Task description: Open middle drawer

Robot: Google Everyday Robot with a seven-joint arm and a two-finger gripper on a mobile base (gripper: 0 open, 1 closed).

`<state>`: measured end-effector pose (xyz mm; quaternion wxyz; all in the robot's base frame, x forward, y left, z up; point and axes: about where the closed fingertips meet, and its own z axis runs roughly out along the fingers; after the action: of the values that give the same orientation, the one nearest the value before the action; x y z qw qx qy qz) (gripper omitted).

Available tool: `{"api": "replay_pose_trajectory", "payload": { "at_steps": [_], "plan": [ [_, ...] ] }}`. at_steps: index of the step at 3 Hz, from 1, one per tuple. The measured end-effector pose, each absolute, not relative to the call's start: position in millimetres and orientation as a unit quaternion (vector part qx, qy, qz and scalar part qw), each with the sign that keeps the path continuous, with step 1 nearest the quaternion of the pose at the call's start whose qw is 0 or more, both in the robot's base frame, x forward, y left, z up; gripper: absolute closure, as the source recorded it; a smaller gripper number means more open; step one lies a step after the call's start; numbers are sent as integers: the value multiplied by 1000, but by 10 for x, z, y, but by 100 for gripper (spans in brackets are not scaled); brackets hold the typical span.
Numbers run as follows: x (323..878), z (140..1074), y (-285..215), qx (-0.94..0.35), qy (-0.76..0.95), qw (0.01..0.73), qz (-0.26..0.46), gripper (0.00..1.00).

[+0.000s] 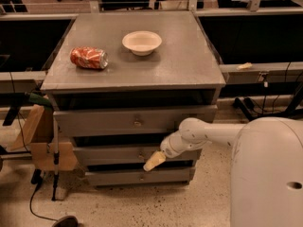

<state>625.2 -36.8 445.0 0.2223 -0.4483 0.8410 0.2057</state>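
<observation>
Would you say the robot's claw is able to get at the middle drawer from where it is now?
Probably yes. The claw hangs right at the front of the middle drawer, near its lower edge, with nothing between them; the soda can and bowl sit up on the cabinet top.

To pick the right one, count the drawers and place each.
3, stacked: top drawer, middle drawer with the gripper at its front, bottom drawer nearest the floor. None looks hidden.
</observation>
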Motion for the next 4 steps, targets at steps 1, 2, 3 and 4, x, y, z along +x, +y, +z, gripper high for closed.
{"api": "replay_pose_trajectory", "payload": {
  "at_steps": [1,2,3,4],
  "plan": [
    [6252,4472,-364,-448,841,223,205,19],
    [6279,4484,-365,-448,841,223,205,42],
    [6318,4536,-363,-448,841,223,205,65],
    [6335,4604,-385,-448,841,223,205,89]
  ]
}}
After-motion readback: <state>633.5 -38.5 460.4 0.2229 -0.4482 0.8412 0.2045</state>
